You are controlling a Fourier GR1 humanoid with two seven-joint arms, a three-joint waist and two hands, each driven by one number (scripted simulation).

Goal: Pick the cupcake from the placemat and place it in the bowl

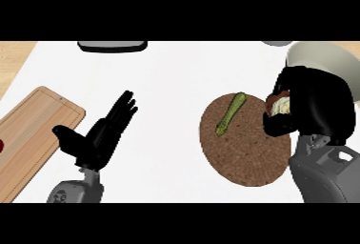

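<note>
While the right robot hand (313,107) curls over the cream-topped cupcake with a brown base (278,106) at the right rim of the round brown cork placemat (243,143), the head view shows the fingers wrapped round it, most of the cupcake hidden, only pale frosting and a sliver of base peeking out on the left side. Cannot tell whether it is lifted or resting on the mat. Pale beige round bowl (327,55) sits just beyond the hand, toward the top right, partly covered by the wrist and cut by the view's edge. Long green vegetable stick (231,113) lies tilted on the placemat, left of the cupcake, apart from it. Left robot hand (98,133) rests spread, fingers straight and up, on the white tabletop (169,76) between the placemat and a light wooden cutting board (32,138) at the left. Dark grey tray-like object (112,45) at the top edge, mostly cut off.

Risks, as a judgement: frosting is soft, so the fingers could squash or slip on it; the bowl is close and half hidden, so a low carry could clip its rim, or release could land short on the tabletop.
</note>
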